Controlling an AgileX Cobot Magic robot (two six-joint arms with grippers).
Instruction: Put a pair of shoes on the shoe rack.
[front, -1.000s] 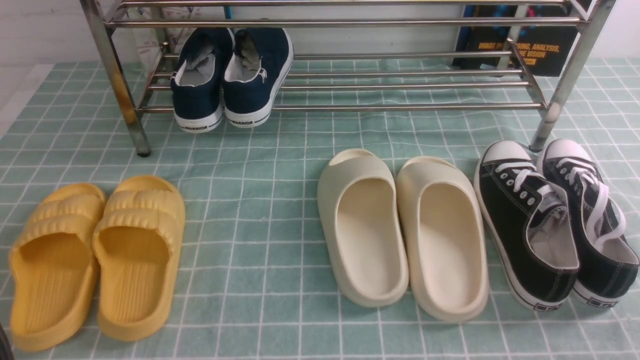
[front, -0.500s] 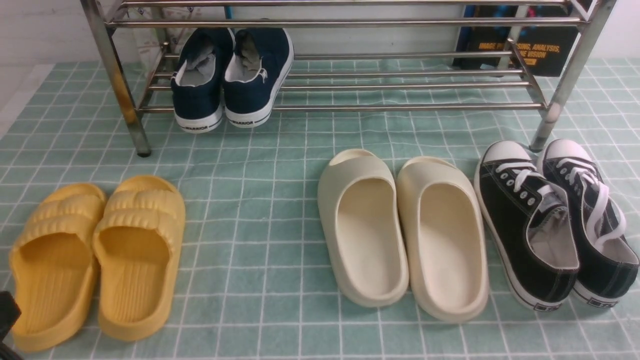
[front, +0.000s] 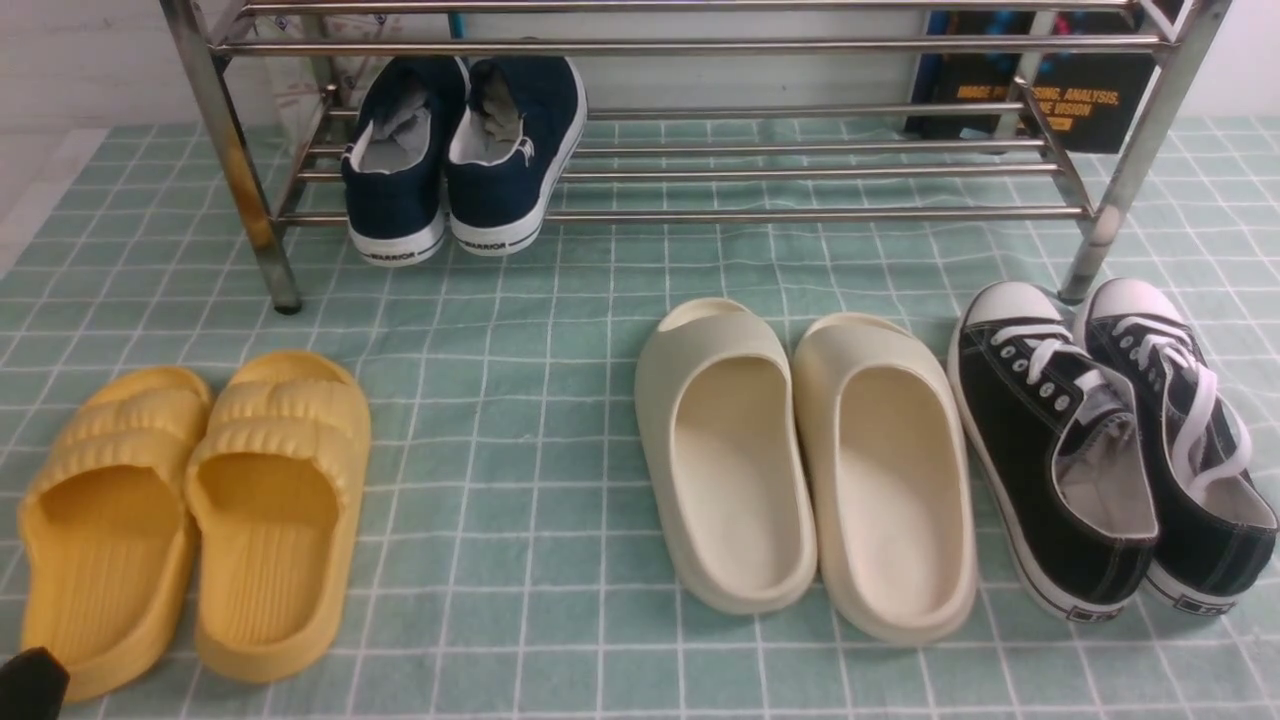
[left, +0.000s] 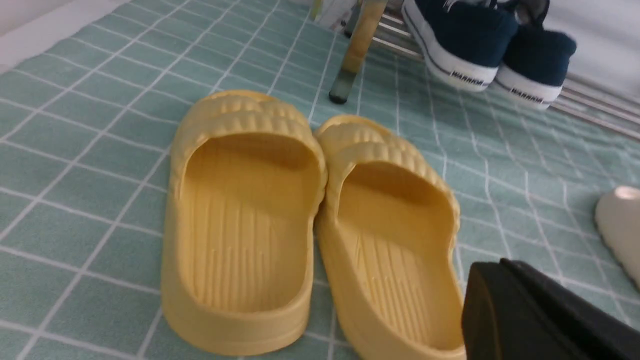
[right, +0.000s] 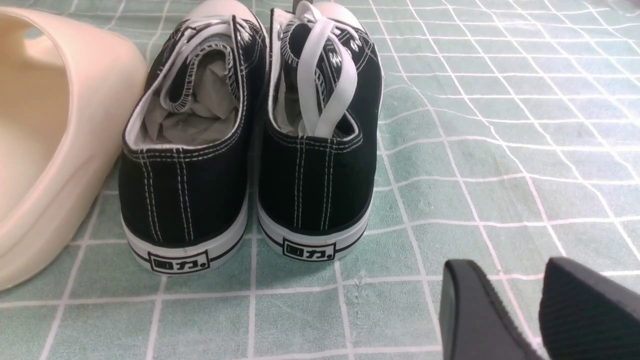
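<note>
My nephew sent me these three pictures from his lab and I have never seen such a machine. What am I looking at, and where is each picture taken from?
It is a two-armed robot; each arm ends in a gripper. The wide picture looks forward from between the arms. The other two come from cameras on its wrists.

On the green checked cloth stands a metal shoe rack, with the navy shoes on its lowest tier. In front lie yellow slides, cream slides and black sneakers.

The left gripper is shut, near the yellow slides. The right gripper, behind the sneakers' heels, has a narrow gap between its fingers. Neither holds anything.
</note>
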